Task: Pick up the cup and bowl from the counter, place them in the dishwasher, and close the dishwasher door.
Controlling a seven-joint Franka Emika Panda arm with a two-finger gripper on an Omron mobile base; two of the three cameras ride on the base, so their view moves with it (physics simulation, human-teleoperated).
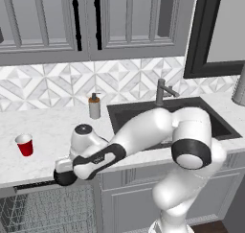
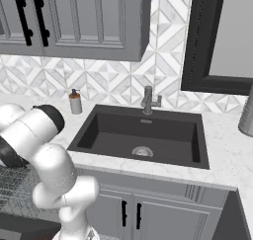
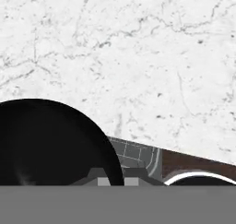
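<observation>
My gripper (image 3: 117,176) is shut on the rim of the black bowl (image 3: 50,144), with both dark fingertips close together at its edge. In the left base view the bowl (image 1: 64,178) hangs under my hand (image 1: 67,171) at the front edge of the white marble counter (image 1: 48,126). The red cup (image 1: 25,145) stands upright on the counter, to the left of my hand and apart from it. Below the counter edge the dishwasher (image 1: 48,208) stands open, its grey wire rack (image 2: 15,184) showing. The dark slab under the rack looks like the lowered dishwasher door (image 2: 22,227).
A grey soap dispenser (image 1: 94,106) stands behind my hand near the tiled wall. The dark sink (image 1: 167,117) with its faucet (image 1: 162,90) lies to the right. Grey cabinet doors (image 2: 133,212) run under the sink. A grey cylinder (image 1: 239,90) stands at the far right.
</observation>
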